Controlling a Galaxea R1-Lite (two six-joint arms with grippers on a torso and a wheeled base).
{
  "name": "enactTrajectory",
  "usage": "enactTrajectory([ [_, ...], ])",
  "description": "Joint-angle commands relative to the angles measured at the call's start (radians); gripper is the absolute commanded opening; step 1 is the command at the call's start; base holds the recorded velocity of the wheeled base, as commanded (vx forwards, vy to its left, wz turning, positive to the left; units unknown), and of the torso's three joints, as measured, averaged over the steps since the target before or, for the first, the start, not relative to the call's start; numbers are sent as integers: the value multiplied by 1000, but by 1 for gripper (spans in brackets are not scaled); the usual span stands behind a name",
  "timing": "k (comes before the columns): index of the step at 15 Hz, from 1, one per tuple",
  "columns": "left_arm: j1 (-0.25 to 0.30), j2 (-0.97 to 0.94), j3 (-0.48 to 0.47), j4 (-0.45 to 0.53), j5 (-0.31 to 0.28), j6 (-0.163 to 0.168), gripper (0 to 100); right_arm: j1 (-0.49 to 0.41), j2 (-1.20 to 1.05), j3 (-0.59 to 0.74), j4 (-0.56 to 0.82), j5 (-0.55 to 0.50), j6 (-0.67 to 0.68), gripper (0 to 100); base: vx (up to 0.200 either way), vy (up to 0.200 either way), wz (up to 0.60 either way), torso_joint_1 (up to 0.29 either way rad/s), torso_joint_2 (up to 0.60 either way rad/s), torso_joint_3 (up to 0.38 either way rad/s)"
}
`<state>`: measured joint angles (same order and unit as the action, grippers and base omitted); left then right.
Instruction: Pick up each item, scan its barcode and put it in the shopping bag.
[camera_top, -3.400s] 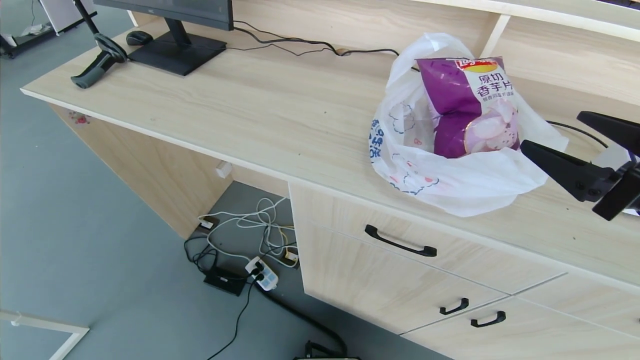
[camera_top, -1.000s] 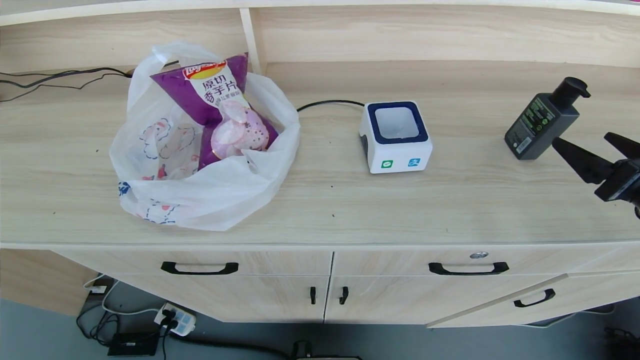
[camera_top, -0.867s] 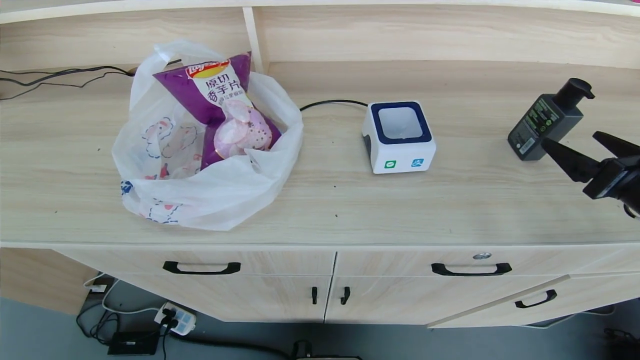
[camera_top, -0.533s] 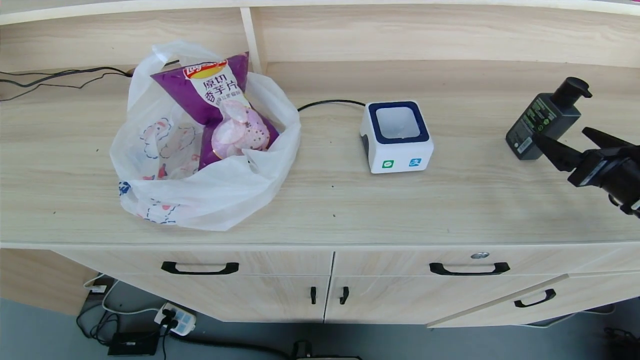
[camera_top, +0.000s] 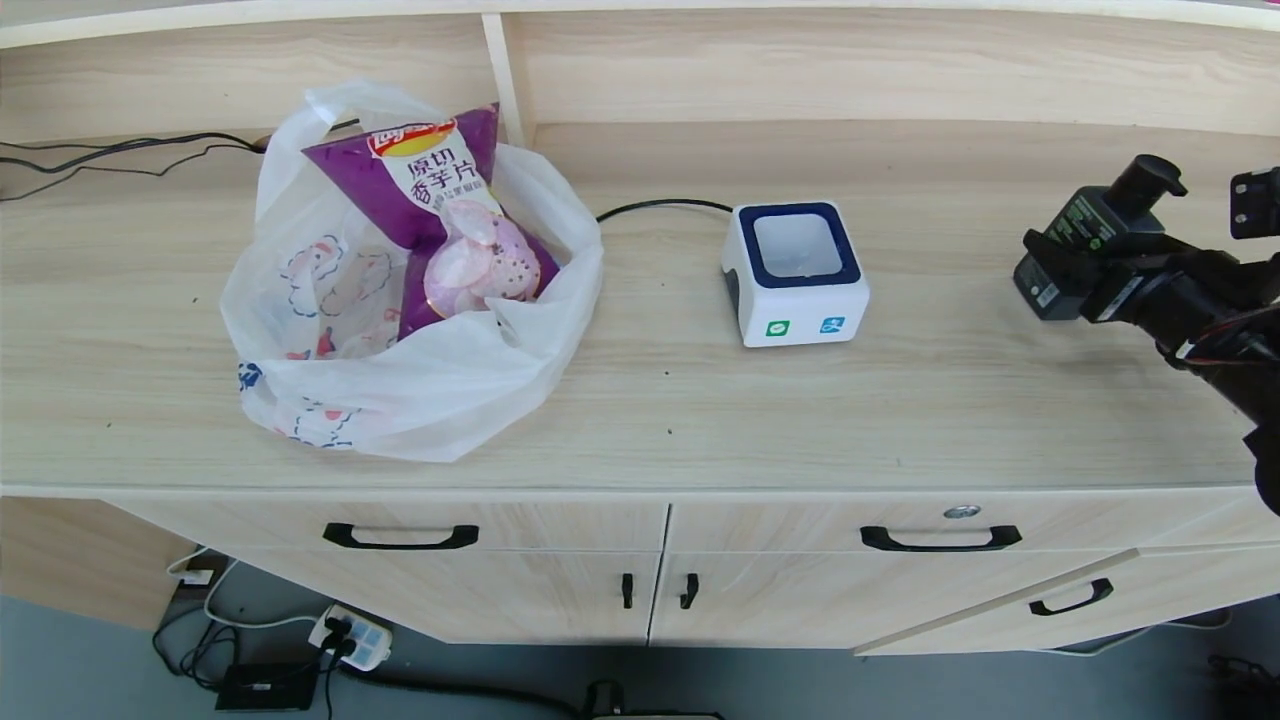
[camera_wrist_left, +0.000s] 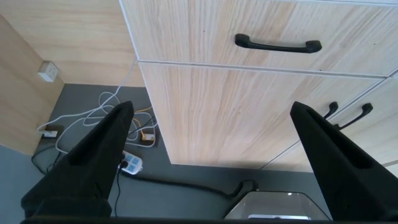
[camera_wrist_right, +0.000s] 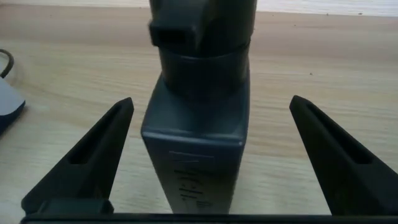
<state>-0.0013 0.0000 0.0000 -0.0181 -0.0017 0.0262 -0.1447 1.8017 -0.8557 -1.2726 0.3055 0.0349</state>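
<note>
Between the wide-spread fingers of the right gripper (camera_wrist_right: 211, 102) stands the dark pump bottle (camera_wrist_right: 199, 137), upright on the counter (camera_wrist_right: 323, 56), not pinched. Further off to the side sits the scanner (camera_top: 797, 272), and past that the shopping bag (camera_top: 420, 390) with chips (camera_top: 440, 200) inside. The left gripper (camera_wrist_left: 211, 112) hangs spread too, down by the drawers (camera_wrist_left: 249, 81).

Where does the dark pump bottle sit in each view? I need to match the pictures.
Head view: the dark pump bottle stands at the counter's right end, right of the scanner.
Right wrist view: the bottle is close up, upright between the right gripper's open fingers.
Left wrist view: faces drawer fronts and the floor below.
Shared landmark: the wood counter under the bottle.
</note>
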Motion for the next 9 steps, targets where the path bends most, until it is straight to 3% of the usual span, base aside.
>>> enactTrajectory([
  [1, 0, 2, 0, 0, 0, 0, 100, -1, 44, -23, -2, 1, 0, 100, 0, 0, 0, 0, 0, 0],
  [2, 0, 2, 0, 0, 0, 0, 100, -3, 59, -45, -16, 1, 8, 100, 0, 0, 0, 0, 0, 0],
  [3, 0, 2, 0, 0, 0, 0, 100, -3, 62, -49, -27, 1, 16, 0, 0, 0, 0, 0, 0, 0],
  [9, 0, 2, 0, 0, 0, 0, 100, 7, 64, -17, -149, 7, 42, 0, 0, 0, 0, 0, 0, 0],
])
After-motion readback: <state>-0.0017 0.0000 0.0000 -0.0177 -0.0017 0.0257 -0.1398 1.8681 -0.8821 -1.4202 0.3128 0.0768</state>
